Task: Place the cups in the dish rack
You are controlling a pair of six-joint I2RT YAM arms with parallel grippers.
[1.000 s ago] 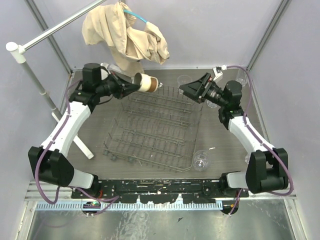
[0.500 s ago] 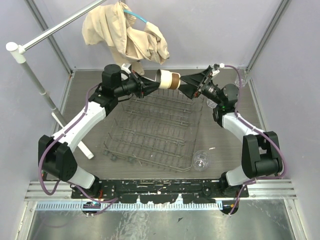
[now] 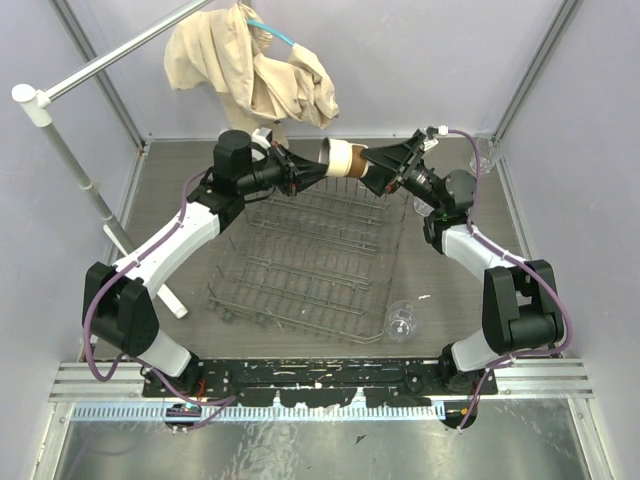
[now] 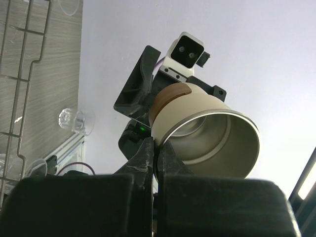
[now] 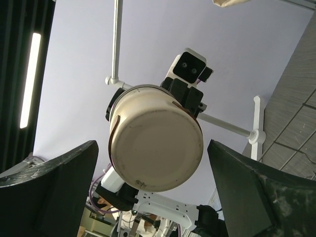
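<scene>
1. A crumpled beige cloth (image 3: 250, 70) hangs at the far side (a teal cord (image 3: 275, 33) shows among its folds).
2. A white pole (image 3: 110, 55) slants up from the far left towards it.
3. The grey tabletop (image 3: 440, 320) is wood-grained.

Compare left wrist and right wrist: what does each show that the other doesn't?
Left wrist only: the tan opaque cup's open mouth and shiny inside, the left gripper shut on its rim, the grey wire dish rack, a clear tumbler. Right wrist only: the cup's closed base, the right gripper open either side of it, a white pole. Both: the cup in the air with its brown band, and the other arm's wrist camera behind it.
</scene>
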